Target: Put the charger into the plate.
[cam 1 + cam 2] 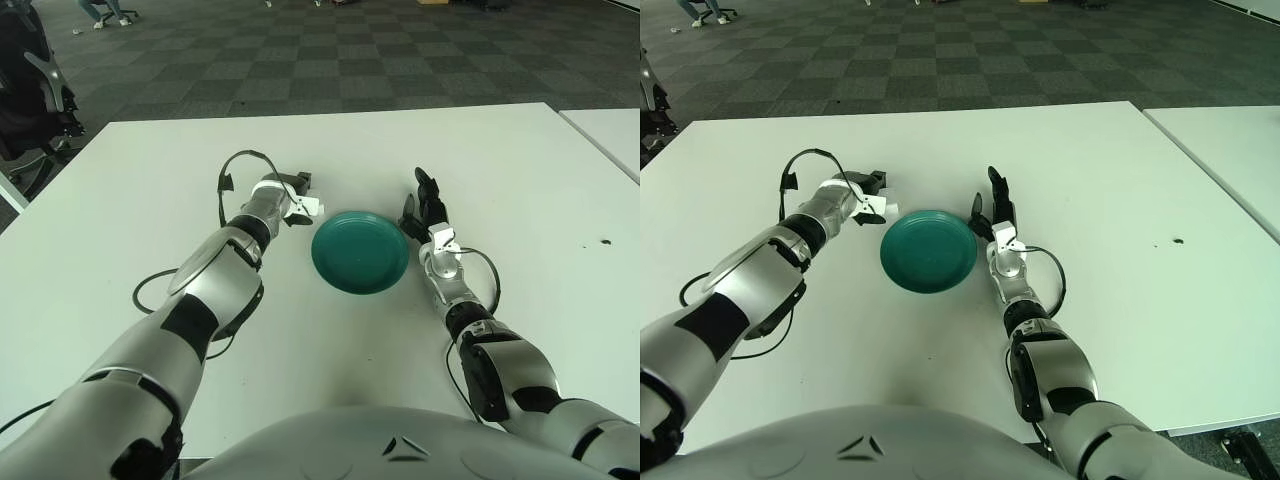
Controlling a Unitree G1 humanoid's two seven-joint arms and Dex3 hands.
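White charger [309, 206] between left hand [288, 197] fingers, just left of plate [360, 252]; right hand [426, 211] open beside plate's right rim
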